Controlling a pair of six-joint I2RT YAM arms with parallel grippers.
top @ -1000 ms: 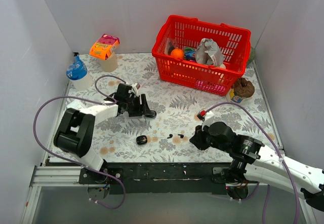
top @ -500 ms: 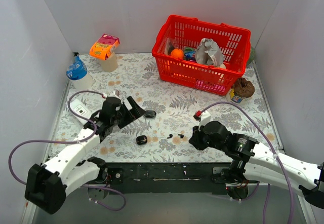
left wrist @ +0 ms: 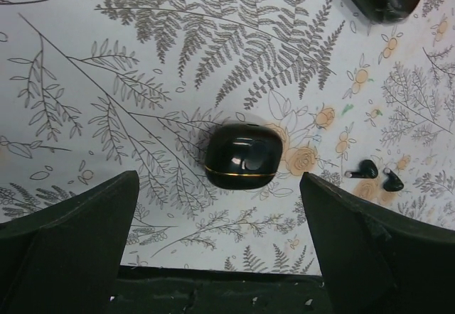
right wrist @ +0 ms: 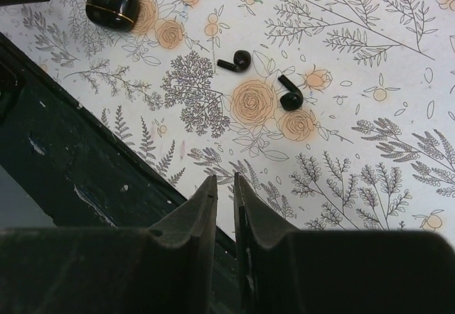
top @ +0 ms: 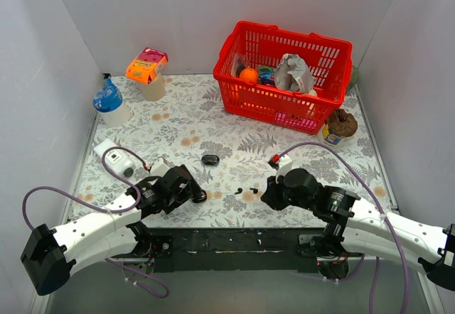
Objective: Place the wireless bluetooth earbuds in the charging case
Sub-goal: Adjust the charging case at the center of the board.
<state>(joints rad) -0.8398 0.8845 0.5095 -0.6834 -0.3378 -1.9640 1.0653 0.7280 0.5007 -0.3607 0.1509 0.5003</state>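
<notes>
Left arm swung back from mid-table to the near edge; nothing loaded yet.

My left pincer (top: pixel 186 189) now stands wide and empty, straddling the black charging case (left wrist: pixel 242 158), which looks closed along its gold seam, though I cannot be sure from here. Both earbuds (right wrist: pixel 240 61) lie loose just beside the case, toward my right pincer (right wrist: pixel 224 186), whose fingers are narrowed to a slit on nothing. Picking up, opening and seating all remain. A second dark oval piece (top: pixel 210 160) sits behind the case. The surface is a fern-and-flower printed cloth (top: pixel 178 126); a red basket (top: pixel 284 108) stands well behind the case, with white walls (top: pixel 178 15) around.
</notes>
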